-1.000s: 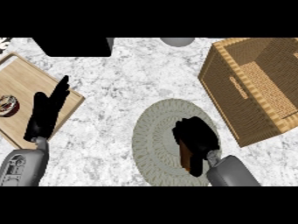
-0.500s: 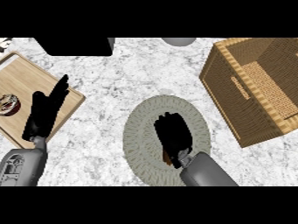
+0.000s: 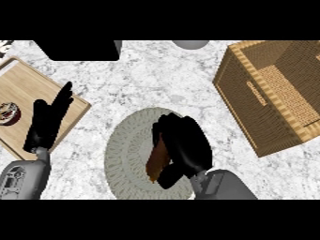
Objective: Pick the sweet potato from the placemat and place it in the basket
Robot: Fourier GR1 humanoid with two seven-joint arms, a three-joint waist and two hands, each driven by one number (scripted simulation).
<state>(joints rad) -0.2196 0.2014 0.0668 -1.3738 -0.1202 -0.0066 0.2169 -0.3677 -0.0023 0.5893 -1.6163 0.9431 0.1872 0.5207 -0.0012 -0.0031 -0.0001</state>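
Now grasp step: right hand [image 3: 186, 145] fingers curl round sweet potato [image 3: 156, 159] on placemat [image 3: 131, 150], lower center. Next: lift, carry to basket [image 3: 287, 93] upper right. Left hand [image 3: 48, 122] fingers straight, resting at left.

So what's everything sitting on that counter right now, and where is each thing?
Orange-brown sweet potato: one, on the placemat, partly under the right hand.
Round grey-green woven placemat: one, lower centre of the counter.
Tan wicker basket: one, at right, nothing visible inside.
Light wooden board: one, at left.
Small round brown and white item: one, on the board; too small to identify.
Black box shape: one, top left edge.
Grey round object: one, top centre, cut off.
White marble counter: under everything.
Left black hand: open, resting over the board's edge.
Right black hand: fingers curled round the sweet potato.
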